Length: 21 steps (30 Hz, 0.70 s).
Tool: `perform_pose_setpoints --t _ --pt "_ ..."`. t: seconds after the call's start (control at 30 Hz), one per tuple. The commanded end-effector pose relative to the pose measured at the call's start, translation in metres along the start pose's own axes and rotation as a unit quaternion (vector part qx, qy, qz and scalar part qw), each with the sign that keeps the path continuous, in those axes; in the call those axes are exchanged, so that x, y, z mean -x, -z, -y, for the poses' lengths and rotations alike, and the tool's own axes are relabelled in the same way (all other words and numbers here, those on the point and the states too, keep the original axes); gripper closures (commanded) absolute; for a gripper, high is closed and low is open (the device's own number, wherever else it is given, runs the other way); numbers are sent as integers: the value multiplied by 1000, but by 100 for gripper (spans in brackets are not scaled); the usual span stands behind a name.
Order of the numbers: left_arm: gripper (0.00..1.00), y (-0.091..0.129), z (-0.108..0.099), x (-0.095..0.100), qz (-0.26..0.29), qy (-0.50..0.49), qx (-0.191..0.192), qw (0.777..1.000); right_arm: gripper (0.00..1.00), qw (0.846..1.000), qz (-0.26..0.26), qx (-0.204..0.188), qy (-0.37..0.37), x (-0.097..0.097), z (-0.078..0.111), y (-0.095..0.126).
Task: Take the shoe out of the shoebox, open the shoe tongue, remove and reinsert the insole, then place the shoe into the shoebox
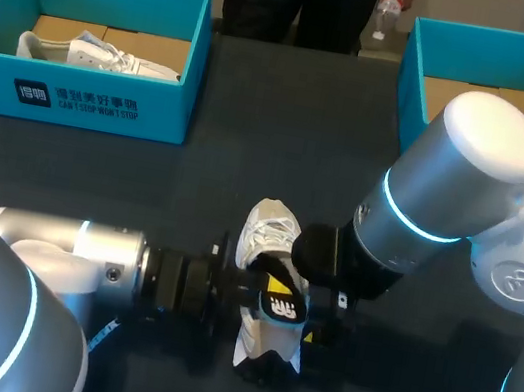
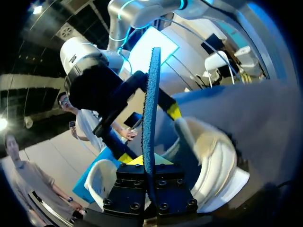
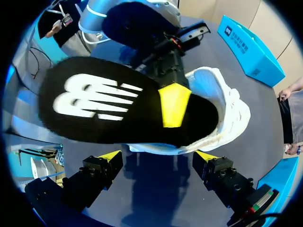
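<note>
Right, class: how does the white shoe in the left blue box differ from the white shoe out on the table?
The boxed shoe lies inside the left shoebox; the table shoe sits out on the table. Nothing touches the boxed shoe; the table shoe has a black insole held over it by the left pincer. Both are white lace-up trainers.

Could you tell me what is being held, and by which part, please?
The left end effector pinches the insole across its flat faces, toward the end nearest the shoe; the right end effector is open, empty.
</note>
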<state>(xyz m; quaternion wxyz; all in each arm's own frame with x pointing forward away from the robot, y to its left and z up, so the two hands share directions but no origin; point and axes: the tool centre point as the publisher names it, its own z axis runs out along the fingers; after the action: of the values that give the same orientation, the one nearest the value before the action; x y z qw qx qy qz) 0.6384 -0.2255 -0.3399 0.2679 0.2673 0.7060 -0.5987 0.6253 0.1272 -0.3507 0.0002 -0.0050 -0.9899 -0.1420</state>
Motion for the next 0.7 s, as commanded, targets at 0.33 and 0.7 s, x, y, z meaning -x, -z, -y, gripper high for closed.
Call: perform_pose_setpoints --t 0.33,0.7 --pt "100 -10 -13 0 12 -19 12 1000 0 1000 1 -1 0 -1 0 -1" --pt "69 1 15 10 16 4 15 1000 0 1000 1 -1 0 -1 0 -1"
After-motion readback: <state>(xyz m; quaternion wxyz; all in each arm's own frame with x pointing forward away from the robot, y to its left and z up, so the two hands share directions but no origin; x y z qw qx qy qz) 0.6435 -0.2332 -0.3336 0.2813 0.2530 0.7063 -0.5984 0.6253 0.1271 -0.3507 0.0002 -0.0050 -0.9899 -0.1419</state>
